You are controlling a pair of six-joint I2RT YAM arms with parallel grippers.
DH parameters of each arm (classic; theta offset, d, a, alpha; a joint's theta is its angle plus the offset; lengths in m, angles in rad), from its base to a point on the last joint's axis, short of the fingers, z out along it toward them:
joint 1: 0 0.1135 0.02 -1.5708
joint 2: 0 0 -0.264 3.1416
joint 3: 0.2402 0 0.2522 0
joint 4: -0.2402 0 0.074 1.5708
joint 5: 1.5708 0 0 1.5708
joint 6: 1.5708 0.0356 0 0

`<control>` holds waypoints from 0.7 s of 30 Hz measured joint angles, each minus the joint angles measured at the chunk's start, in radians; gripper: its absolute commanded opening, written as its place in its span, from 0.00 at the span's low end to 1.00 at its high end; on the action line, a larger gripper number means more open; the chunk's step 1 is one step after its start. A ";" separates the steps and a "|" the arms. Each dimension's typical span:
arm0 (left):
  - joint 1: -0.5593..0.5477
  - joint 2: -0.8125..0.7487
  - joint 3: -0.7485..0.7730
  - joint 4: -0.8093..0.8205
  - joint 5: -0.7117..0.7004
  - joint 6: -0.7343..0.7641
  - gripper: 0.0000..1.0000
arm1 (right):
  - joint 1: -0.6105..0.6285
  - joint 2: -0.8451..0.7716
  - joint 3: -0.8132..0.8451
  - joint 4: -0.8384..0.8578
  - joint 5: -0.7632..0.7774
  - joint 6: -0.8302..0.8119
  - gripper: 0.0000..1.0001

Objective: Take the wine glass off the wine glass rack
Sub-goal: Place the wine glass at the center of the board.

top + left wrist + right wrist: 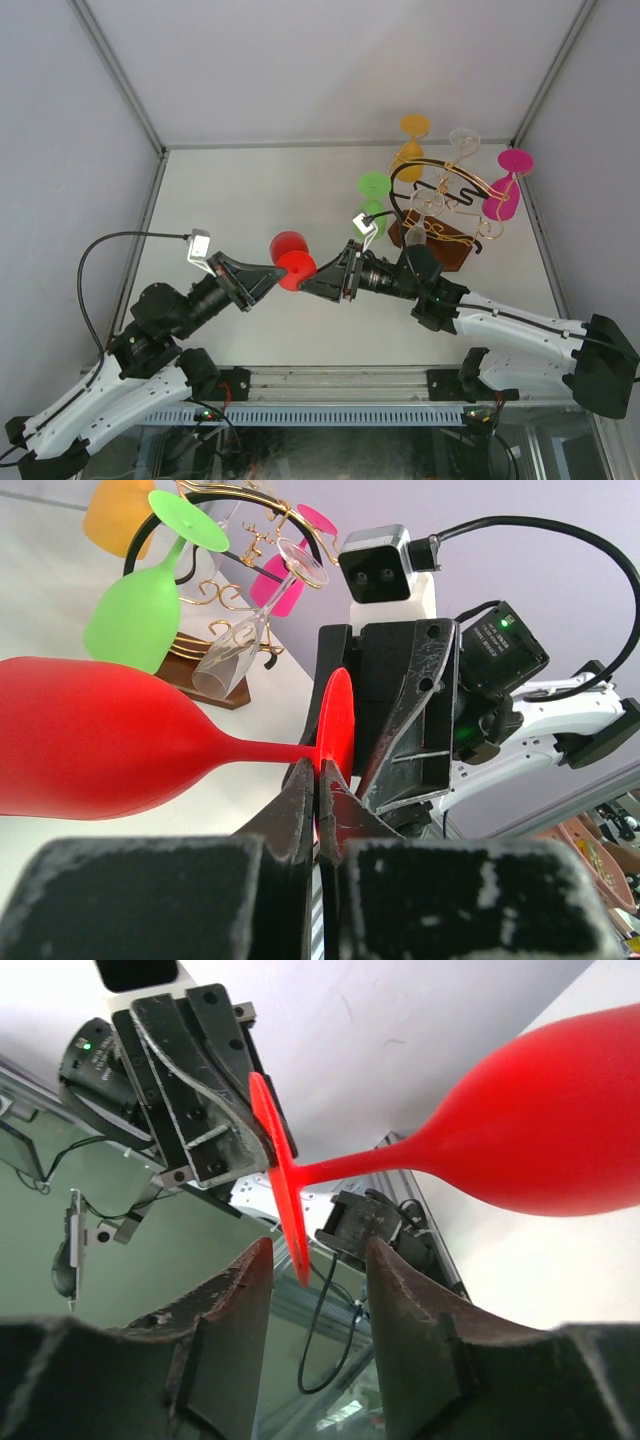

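Left hand (276,274) pinches red wine glass (100,740) (right hand (308,284) gaping).

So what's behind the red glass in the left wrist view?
The wine glass rack, with a green glass, clear glass, orange glass and pink glass hanging; the red glass hides part of its base.

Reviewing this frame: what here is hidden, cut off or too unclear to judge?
- Top view: left pincer and right pincer tips crowd the red wine glass at its foot; which one grips is unreadable.
- Left wrist view: its bowl mouth is cut off by the left edge.
- Right wrist view: bowl cut by the right edge; wine glass rack out of frame.
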 measured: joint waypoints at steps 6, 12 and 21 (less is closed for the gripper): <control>0.000 0.000 0.000 0.007 0.004 -0.007 0.00 | 0.000 0.004 0.000 0.065 -0.034 0.026 0.29; 0.000 0.000 -0.001 0.026 0.007 -0.015 0.00 | -0.001 0.006 0.000 0.082 -0.053 0.038 0.25; 0.000 0.013 -0.058 0.100 0.051 -0.068 0.00 | -0.002 0.024 0.000 0.106 -0.058 0.059 0.16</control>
